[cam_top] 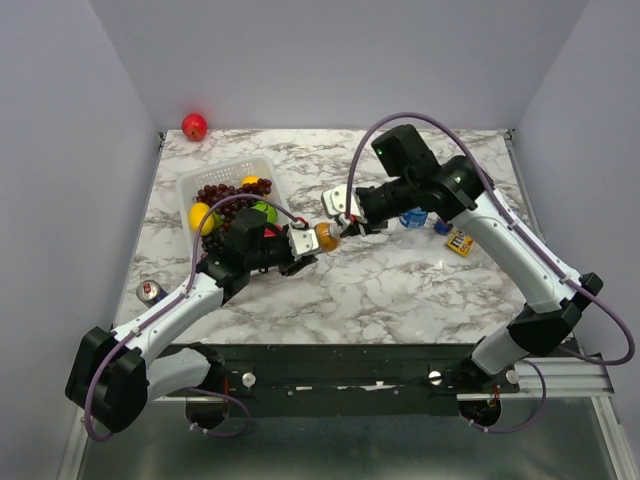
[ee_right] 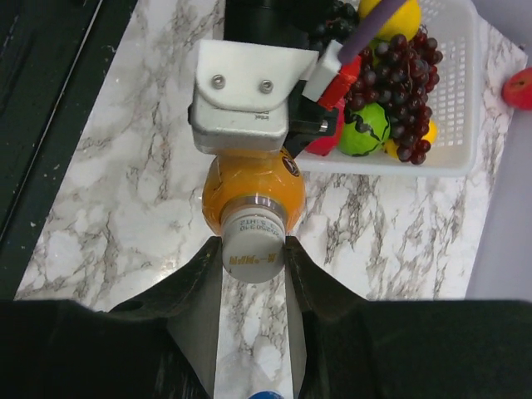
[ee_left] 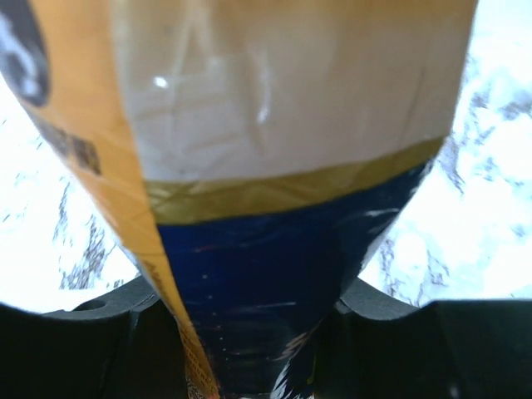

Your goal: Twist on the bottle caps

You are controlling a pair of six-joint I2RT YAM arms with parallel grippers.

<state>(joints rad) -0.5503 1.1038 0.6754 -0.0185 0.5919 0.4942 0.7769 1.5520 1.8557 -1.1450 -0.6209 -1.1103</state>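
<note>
An orange drink bottle [cam_top: 326, 237] is held level above the table between both arms. My left gripper [cam_top: 305, 243] is shut on its body, and the bottle's orange and dark blue label [ee_left: 274, 166] fills the left wrist view, with the left gripper [ee_left: 249, 332] clamped on its lower part. On the bottle's [ee_right: 253, 187] neck sits a white cap [ee_right: 253, 245]. My right gripper [ee_right: 253, 249] is shut on that cap, one finger pressed on each side, meeting the bottle from the right gripper [cam_top: 340, 222] side.
A white basket [cam_top: 230, 165] of grapes and other fruit stands behind my left arm. A red apple [cam_top: 194, 126] lies at the far left corner and a can [cam_top: 151, 291] at the left edge. A clear blue-labelled bottle [cam_top: 413, 217], a blue cap [cam_top: 441, 227] and a small orange item [cam_top: 459, 241] lie under my right arm.
</note>
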